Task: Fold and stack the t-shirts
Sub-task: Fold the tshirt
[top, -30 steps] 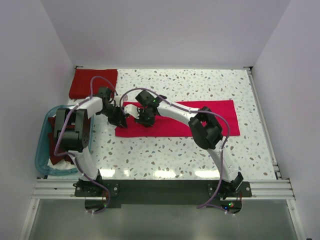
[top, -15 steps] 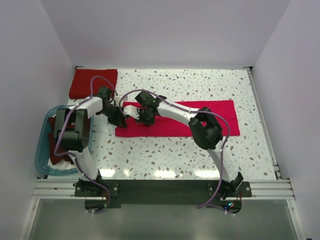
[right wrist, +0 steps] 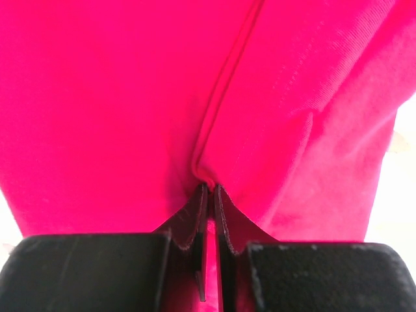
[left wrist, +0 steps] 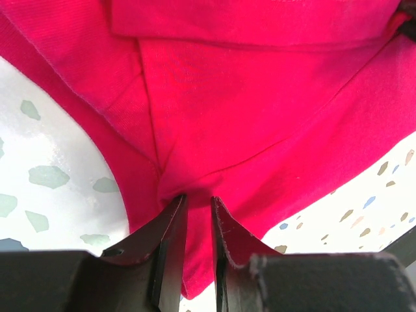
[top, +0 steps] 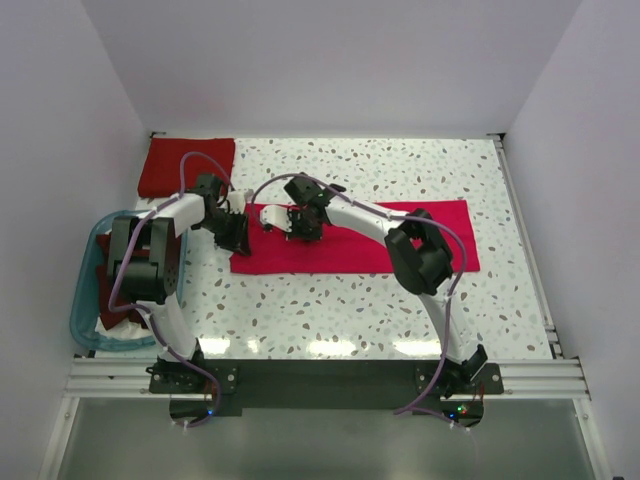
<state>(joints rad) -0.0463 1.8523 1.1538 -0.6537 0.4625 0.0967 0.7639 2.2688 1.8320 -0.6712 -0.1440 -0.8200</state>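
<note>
Top external: crimson t-shirt (top: 370,250) stretches left-right, left pincer (top: 240,241) slightly open over its left end, right pincer (top: 296,227) pinching it near that end.

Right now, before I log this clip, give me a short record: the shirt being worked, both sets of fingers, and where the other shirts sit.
working shirt: crimson t-shirt, lying as a long strip across the table
left fingers: slightly open over the crimson t-shirt at its left end
right fingers: shut on a seam ridge of the same shirt, beside the left arm
folded shirt: red shirt, far left corner
tub: blue tub, left edge, holding dark red fabric
task state: crimson t-shirt not yet stacked
</note>
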